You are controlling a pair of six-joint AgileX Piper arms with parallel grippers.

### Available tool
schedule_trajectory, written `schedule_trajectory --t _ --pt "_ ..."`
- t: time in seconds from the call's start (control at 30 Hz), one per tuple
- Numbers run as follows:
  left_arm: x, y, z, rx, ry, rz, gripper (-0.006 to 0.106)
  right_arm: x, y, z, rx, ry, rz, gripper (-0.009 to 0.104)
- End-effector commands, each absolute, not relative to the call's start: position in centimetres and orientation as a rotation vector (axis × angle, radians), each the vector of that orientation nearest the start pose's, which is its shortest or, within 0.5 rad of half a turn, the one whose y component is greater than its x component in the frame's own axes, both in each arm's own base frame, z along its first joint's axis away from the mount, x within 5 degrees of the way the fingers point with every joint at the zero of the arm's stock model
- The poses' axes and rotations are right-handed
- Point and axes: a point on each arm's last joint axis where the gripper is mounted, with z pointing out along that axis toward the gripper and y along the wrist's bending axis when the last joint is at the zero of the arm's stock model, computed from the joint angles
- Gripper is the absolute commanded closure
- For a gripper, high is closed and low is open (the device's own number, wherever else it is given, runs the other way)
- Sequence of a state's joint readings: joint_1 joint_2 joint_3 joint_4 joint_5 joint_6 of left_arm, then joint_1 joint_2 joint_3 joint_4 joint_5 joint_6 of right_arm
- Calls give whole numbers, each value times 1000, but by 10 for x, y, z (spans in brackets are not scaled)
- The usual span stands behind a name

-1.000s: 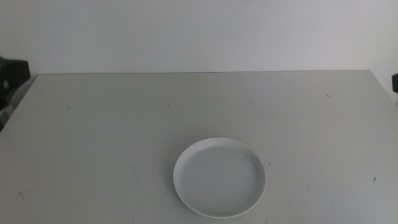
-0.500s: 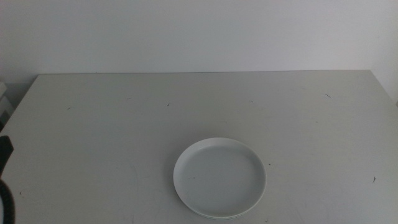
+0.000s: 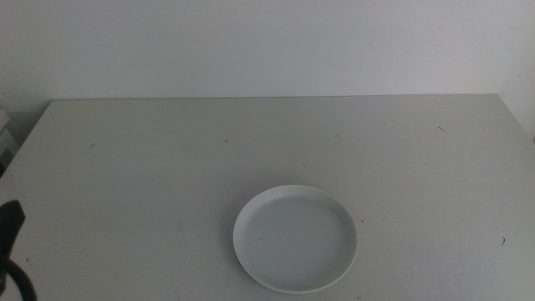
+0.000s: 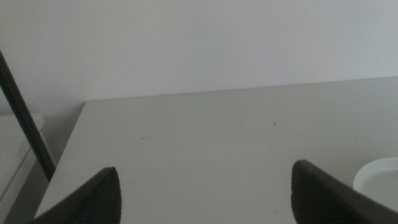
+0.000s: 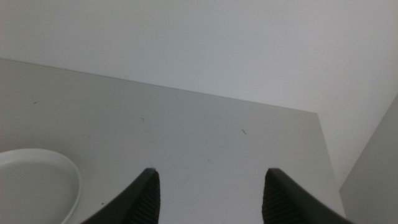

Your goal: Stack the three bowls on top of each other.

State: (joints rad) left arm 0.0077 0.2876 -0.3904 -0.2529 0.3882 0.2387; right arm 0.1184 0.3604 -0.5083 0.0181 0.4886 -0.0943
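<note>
A single stack of bowls [image 3: 295, 239] sits on the table [image 3: 167, 159], toward six o'clock from the table's centre and a touch to the right. The top one looks white or pale grey with a low rim, and a thin edge of another bowl peeks out beneath it along the near side; how many lie under it I cannot tell. The left claw [image 4: 205, 193] hangs high near the table's left edge, its two dark jaws wide apart with nothing between them; in the middle view only a dark scrap of it [image 3: 10, 224] shows at roughly eight o'clock, well apart from the stack. From that claw's own camera the rim of the stack [image 4: 378, 177] just shows off to one side, beyond one jaw. The right claw [image 5: 210, 196] waits out of the middle view, over the table's right part, its jaws also spread and gripping nothing; its camera catches the stack [image 5: 37, 183] off to the side, clear of both jaws. The table is pale grey with a few tiny dark specks, and a plain light wall [image 3: 267, 42] stands behind it at twelve o'clock.
</note>
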Motion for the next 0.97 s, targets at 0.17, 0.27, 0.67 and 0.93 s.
schedule_trajectory --t 0.17,0.27,0.67,0.93 --pt "61 -6 248 31 1707 -73 -5 65 6 281 -206 1529 -53 52" --pt "56 -6 219 32 1723 -71 -5 60 5 254 -198 1554 -53 52" --pt "53 -6 180 41 1772 -57 -5 58 3 189 -136 1693 -44 52" --pt "53 -6 179 41 1773 -58 -5 57 2 190 -129 1678 -52 52"
